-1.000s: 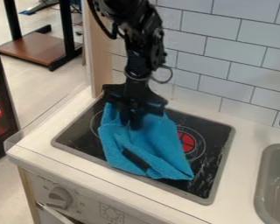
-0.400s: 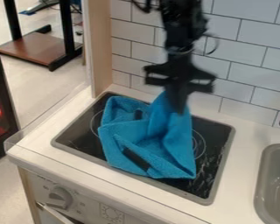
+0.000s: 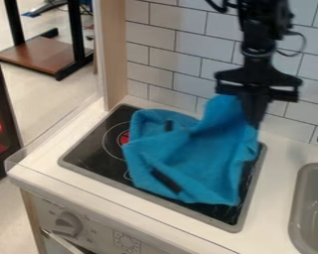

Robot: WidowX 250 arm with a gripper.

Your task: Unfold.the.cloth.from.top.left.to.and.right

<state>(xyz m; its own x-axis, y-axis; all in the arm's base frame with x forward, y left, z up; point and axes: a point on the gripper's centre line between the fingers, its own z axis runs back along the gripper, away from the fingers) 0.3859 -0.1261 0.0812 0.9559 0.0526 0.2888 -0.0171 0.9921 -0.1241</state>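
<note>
Stovetop [image 3: 89, 155], glossy black and square-cornered, sits in the smooth white bench [image 3: 276, 161], a red burner [image 3: 124, 137] showing beside the cloth [image 3: 195, 158]. That blue, matte, soft-looking cloth lies bunched over the stovetop, its left end rounded, its folds marked by two dark oblong patches, its upper right lifted to a peak. There the black arm [image 3: 258, 44] hangs nearly upright from the top edge, its tool [image 3: 252, 118] pointing down, clenched on the cloth. Rightmost is a rounded grey sink [image 3: 298, 203].

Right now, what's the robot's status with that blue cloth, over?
Gripper holding blue cloth by a raised part. Cloth creased, not flat, over stovetop. Nearby: tiled wall behind, sink at picture right.
</note>
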